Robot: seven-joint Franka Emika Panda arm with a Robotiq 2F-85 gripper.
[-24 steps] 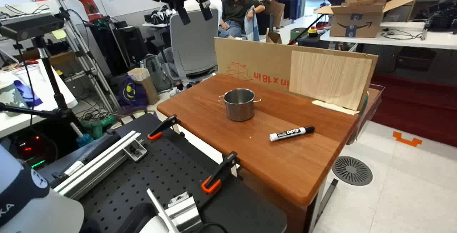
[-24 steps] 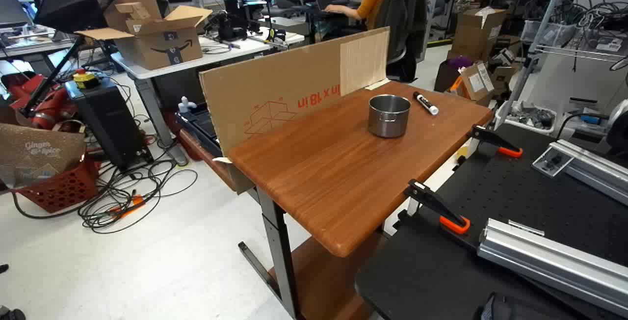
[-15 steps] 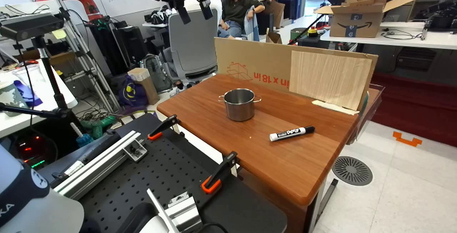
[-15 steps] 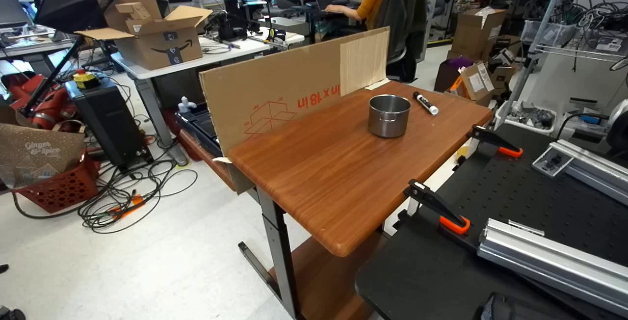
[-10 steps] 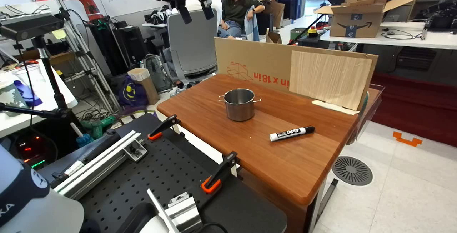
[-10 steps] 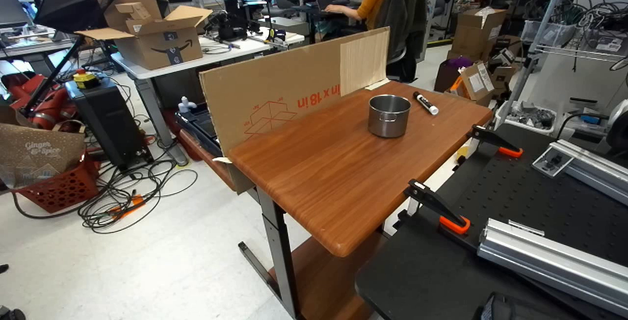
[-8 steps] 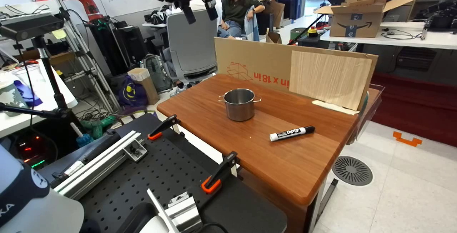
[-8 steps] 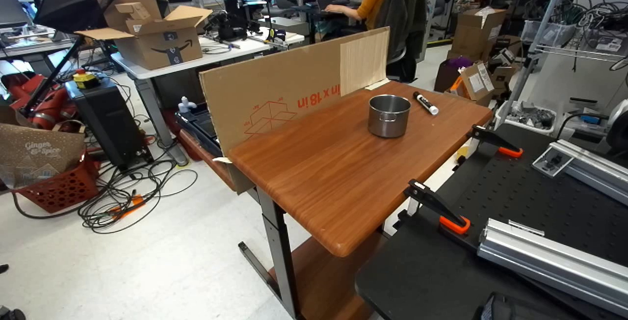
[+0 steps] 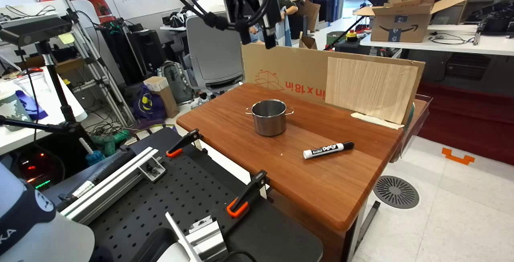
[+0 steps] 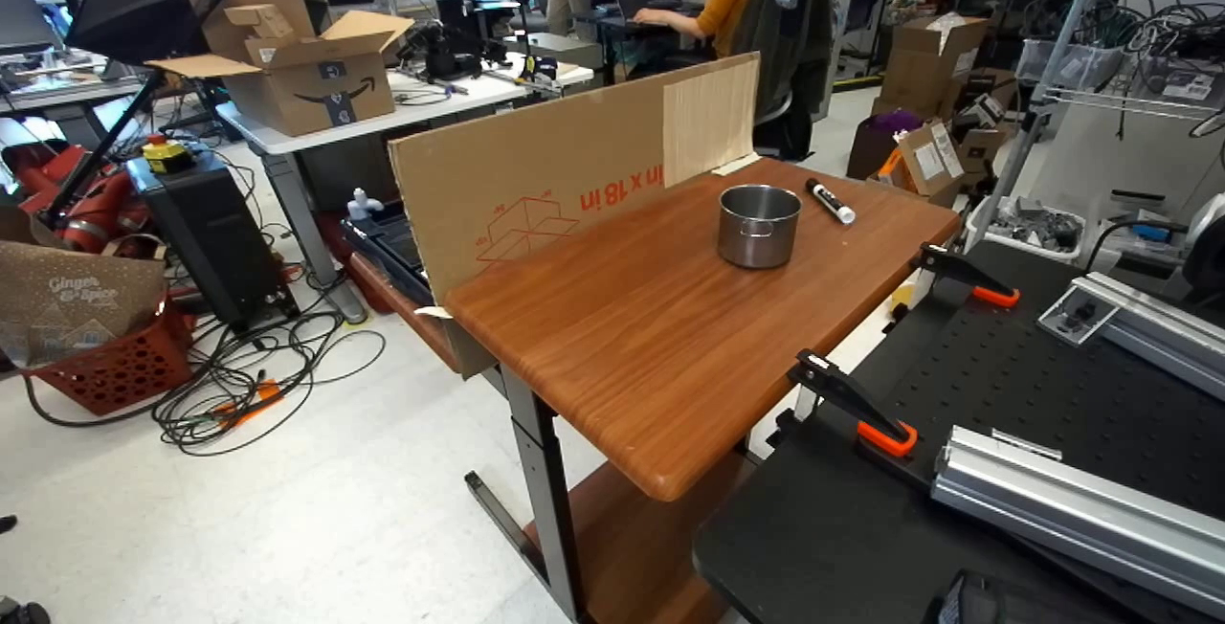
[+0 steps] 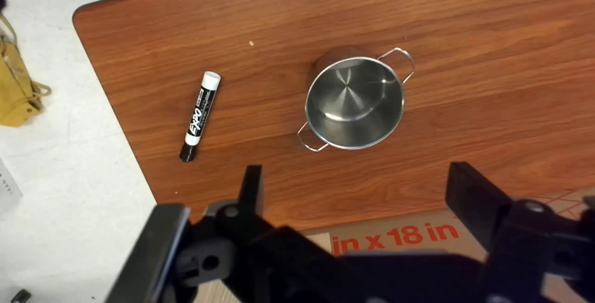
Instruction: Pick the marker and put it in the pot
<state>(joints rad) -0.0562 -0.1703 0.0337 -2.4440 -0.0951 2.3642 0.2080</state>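
The black two-fingered gripper (image 11: 357, 177) hangs well above the brown wooden tabletop (image 11: 260, 121), its fingers spread wide with nothing between them. The slim white-and-black marker (image 11: 200, 116) lies flat on the tabletop, below the gripper and off to one side: in the wrist view it sits ahead and to the left, outside the span of the fingers. The small round shiny steel pot (image 11: 358, 108) stands upright ahead of the gripper in that view, within the span. The marker's long axis runs roughly square to the line from fingertip to fingertip, leaning a little, its black cap end nearer the gripper. The next move likely calls for a sideways shift to the marker, then a descent, with perhaps a slight twist so the fingers close across the barrel.
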